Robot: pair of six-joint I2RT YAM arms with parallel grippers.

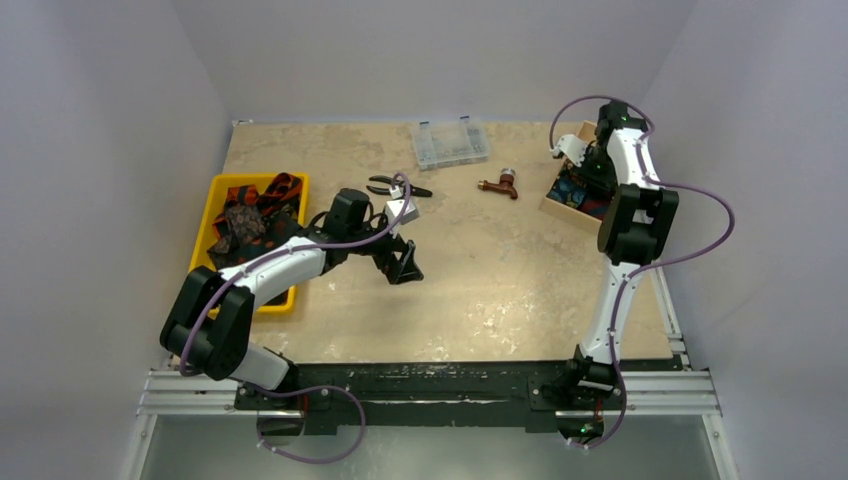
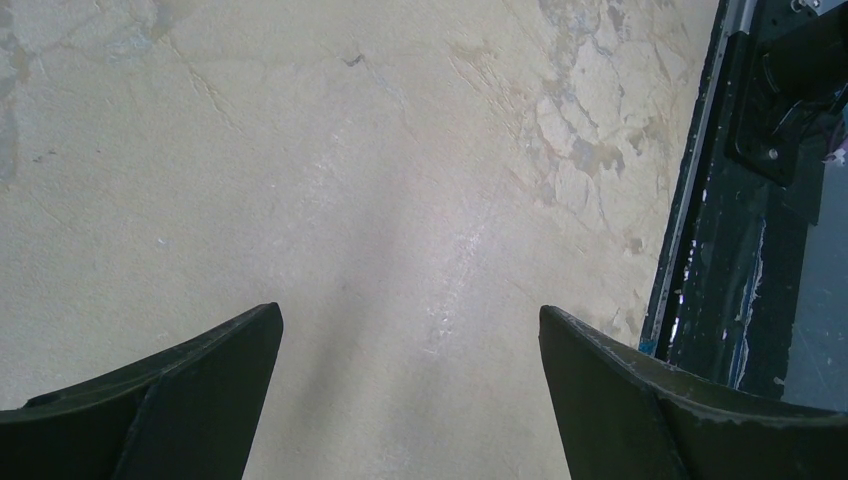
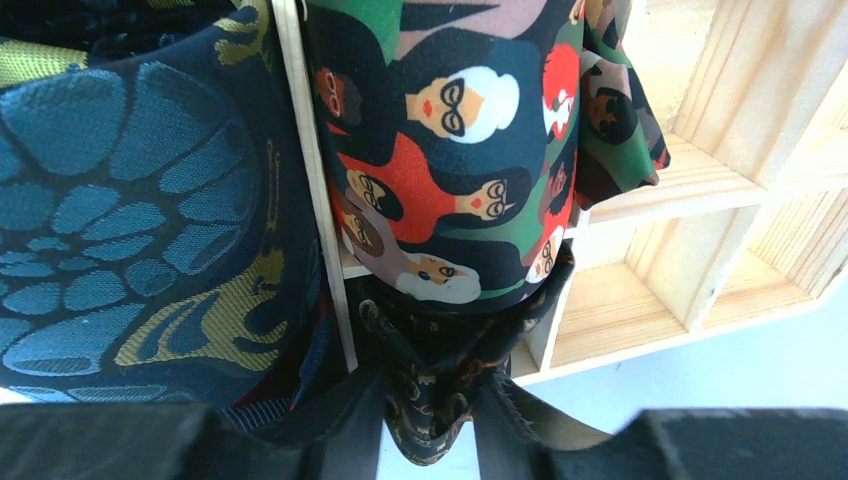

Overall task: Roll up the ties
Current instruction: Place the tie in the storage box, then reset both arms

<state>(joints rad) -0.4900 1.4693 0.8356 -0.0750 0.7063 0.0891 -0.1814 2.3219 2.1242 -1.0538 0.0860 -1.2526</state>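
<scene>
Several dark patterned ties [image 1: 252,222] lie heaped in a yellow tray [image 1: 222,187] at the left. My left gripper [image 1: 400,268] hangs open and empty over bare table just right of the tray; its fingers [image 2: 190,390] stand wide apart. My right gripper [image 1: 592,168] is at the wooden divided box [image 1: 560,205] at the far right. It is letting go of a rolled black tie with a gold paisley pattern [image 3: 432,400], at a compartment of the box [image 3: 690,180]. Other rolled ties fill neighbouring compartments: a blue floral one [image 3: 130,200] and one printed with faces [image 3: 450,160].
Black-handled pliers [image 1: 392,186], a clear plastic parts box [image 1: 451,143] and a brown metal fitting [image 1: 500,185] lie on the far half of the table. The table's near edge and black rail [image 2: 740,250] show beside the left gripper.
</scene>
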